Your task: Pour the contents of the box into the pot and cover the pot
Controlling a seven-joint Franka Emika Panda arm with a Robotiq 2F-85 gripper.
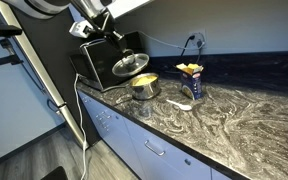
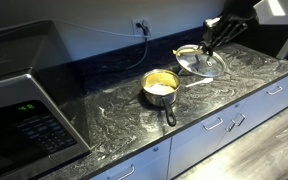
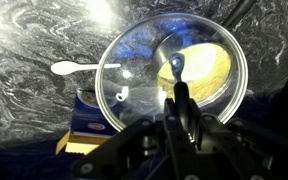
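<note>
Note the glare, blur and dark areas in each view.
Wrist view: strong glare whitens the countertop at the top edge, reflections streak the glass lid, and the gripper shut on it looks dark and soft. In an exterior view, the microwave sits dim in the near corner. In an exterior view, the box is small and coarse, its print unreadable.

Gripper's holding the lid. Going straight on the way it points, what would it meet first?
The gripper is shut on the glass lid, which leads. Beyond it lies the pot with yellow contents: probably first contact, slightly off-centre; depth unclear.
</note>
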